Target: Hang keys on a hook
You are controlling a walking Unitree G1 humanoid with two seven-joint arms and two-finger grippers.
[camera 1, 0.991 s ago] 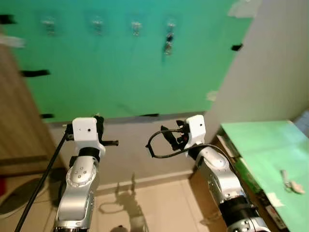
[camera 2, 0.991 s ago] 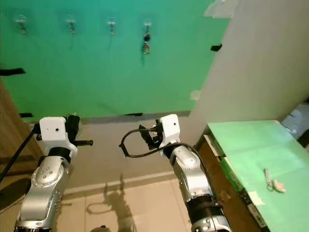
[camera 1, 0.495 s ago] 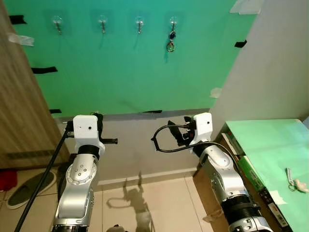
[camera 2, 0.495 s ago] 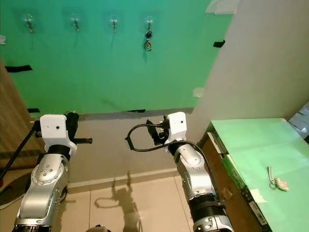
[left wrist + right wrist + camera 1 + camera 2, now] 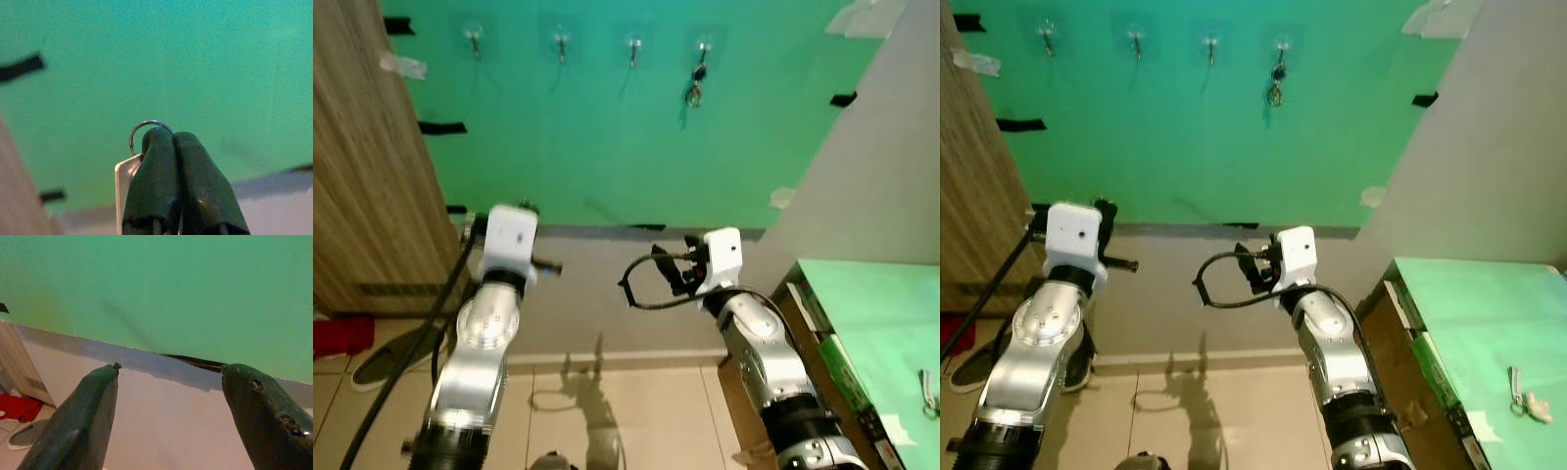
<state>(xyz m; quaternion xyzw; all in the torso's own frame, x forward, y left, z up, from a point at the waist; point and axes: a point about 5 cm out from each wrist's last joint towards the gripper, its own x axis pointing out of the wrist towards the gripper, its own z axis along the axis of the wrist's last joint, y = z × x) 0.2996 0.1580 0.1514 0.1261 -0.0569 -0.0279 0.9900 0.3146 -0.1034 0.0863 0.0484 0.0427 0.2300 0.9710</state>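
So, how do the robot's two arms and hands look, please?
Both arms are silver metal with rounded joints, each topped by a white boxy wrist block. A black cable loops out beside the right hand; another black cable runs down along the left arm from near the left hand. Each hand has two long dark fingers with rounded, slightly worn tips.

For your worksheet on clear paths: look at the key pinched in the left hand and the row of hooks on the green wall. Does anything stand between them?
Nothing visible does. The left hand is shut on the key, low before the green wall. Three hooks are bare; the fourth already carries keys. The right hand is open, off to the side.
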